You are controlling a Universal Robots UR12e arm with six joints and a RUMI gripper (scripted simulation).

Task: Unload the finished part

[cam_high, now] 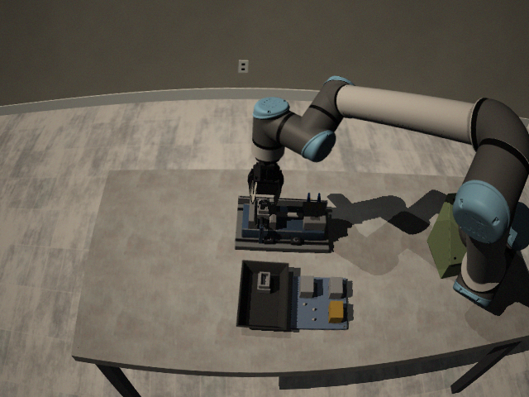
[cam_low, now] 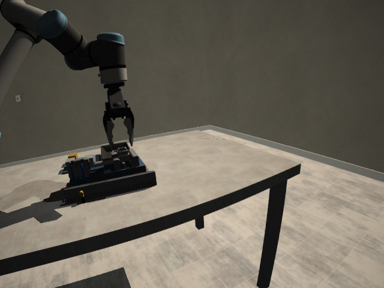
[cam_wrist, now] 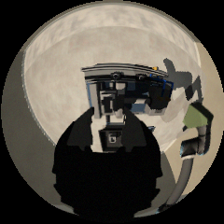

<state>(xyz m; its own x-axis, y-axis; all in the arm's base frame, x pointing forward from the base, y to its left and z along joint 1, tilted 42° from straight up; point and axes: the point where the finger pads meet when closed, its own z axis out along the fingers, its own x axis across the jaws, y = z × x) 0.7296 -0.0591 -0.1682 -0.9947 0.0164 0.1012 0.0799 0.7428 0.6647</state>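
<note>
The vise [cam_high: 283, 224] stands on the table's middle, on a dark base with blue parts. The finished part [cam_high: 263, 209], a grey block with a pocket on top, sits at the vise's left end; it also shows in the wrist view [cam_wrist: 112, 138] and in the exterior view [cam_low: 119, 152]. My gripper [cam_high: 264, 199] points straight down, just above the part. Its fingers are part open and empty, with the tips [cam_low: 120, 142] on either side of the part's top, and they frame the part in the wrist view [cam_wrist: 111, 126]. The black outfeed tray [cam_high: 264, 294] lies in front of the vise and holds one pocketed block [cam_high: 264, 280] at its far end.
A blue fixture plate [cam_high: 322, 303] next to the tray's right side carries two grey blocks and a yellow block [cam_high: 335, 311]. A green box [cam_high: 446, 241] stands by the arm's base at the right. Vise jaws and handles rise close around the part.
</note>
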